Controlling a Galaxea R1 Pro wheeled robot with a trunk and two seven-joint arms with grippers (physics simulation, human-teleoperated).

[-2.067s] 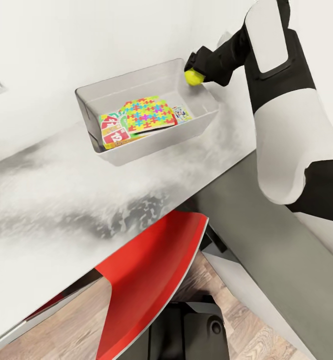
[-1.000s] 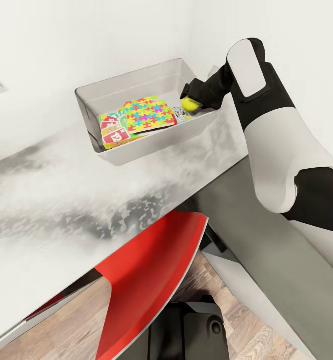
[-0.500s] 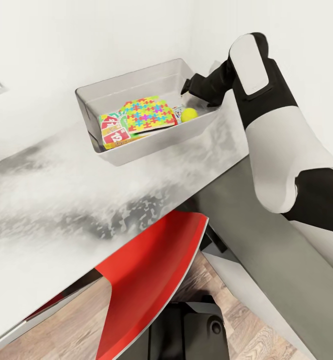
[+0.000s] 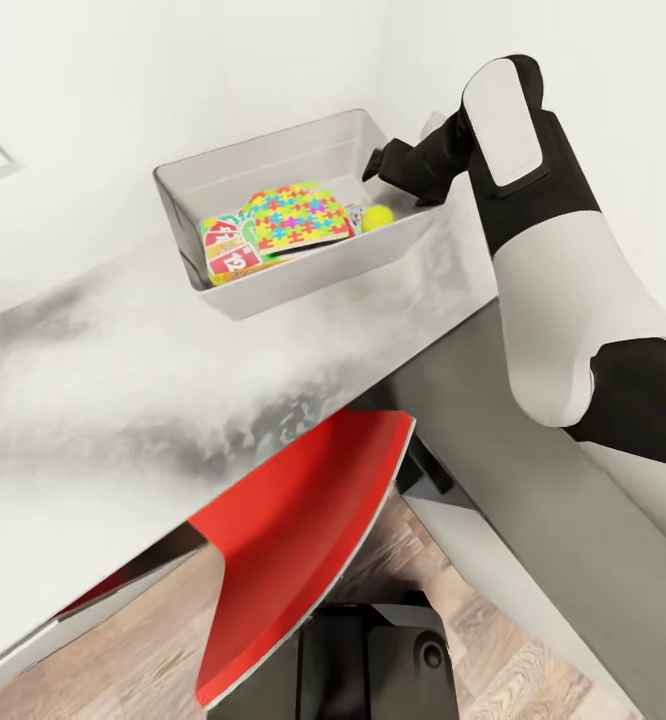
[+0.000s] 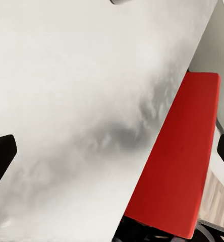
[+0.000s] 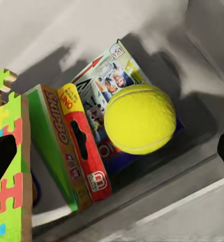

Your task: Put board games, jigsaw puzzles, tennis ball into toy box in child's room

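Head view: a grey table point(image 4: 123, 400) carries a white toy box point(image 4: 303, 275), pushed near the wall corner. The right pincer point(image 4: 393, 165) hovers over the box's near-right rim, fingers apart and empty, apparently having let go. Just below it inside the box lies the yellow tennis ball point(image 6: 140, 118), resting on a blue board game point(image 6: 104, 93). Beside the ball, further from the pincer, stand boxes reading "SKIPBO" point(image 6: 54, 151) and "UNO" point(image 6: 84, 151), then a colourful jigsaw puzzle point(image 4: 303, 217). The left pincer point(image 5: 112, 151) hangs over the table, fingers apart.

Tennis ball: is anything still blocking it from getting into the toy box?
Nothing visible does: the tennis ball already lies inside the toy box, resting on a board game. The open right gripper hovers above it.
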